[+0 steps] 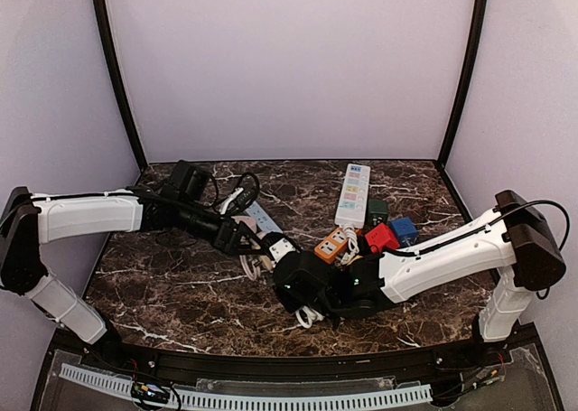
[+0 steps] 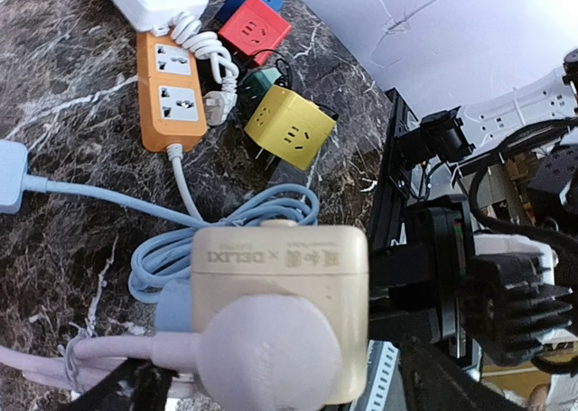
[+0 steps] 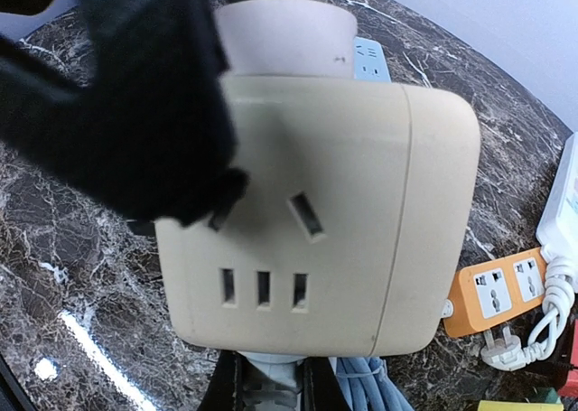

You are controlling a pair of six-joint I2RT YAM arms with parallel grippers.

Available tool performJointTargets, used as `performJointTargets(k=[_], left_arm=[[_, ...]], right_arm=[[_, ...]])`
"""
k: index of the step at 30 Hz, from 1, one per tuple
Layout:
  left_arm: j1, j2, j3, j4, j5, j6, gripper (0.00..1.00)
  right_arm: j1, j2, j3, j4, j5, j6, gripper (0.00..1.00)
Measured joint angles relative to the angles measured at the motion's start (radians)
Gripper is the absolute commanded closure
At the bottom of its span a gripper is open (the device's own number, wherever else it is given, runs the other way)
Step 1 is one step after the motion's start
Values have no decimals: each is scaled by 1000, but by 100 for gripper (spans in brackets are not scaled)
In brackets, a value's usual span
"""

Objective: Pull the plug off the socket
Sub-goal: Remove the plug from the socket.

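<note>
Beige cube socket (image 2: pixel 289 280) is at the middle of the marble table (image 1: pixel 172 289), between the two grippers and above a coil of pale blue cable (image 2: pixel 230 226). A round pale plug (image 2: pixel 262 348) is seated flush in one face of the socket and has not been pulled.

Left gripper (image 2: pixel 280 386): its dark fingers (image 2: pixel 126 388) stand one on each side of the plug. They do not press on it yet.

Right gripper (image 1: pixel 293 275): its body lies against the socket's opposite side. In the right wrist view the socket fills the frame and the jaws are closed on it.

Just beyond the socket lie an orange strip (image 2: pixel 169 90), a yellow cube (image 2: pixel 289 126) and a red cube (image 2: pixel 255 27). A white strip (image 1: pixel 353 194) lies farther back.
</note>
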Motion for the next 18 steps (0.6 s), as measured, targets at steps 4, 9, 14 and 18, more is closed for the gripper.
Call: performJointTargets(k=[4, 9, 14, 18], left_arm=[[5, 26, 0, 14, 6, -11, 22], [4, 30, 0, 21, 7, -13, 20], [-9, 36, 0, 24, -5, -13, 27], [-14, 51, 0, 27, -11, -13, 41]], right_arm=[[0, 0, 2, -4, 0, 3, 100], [0, 0, 2, -8, 0, 12, 100], [0, 0, 3, -16, 0, 14, 100], [0, 0, 3, -33, -4, 14, 100]])
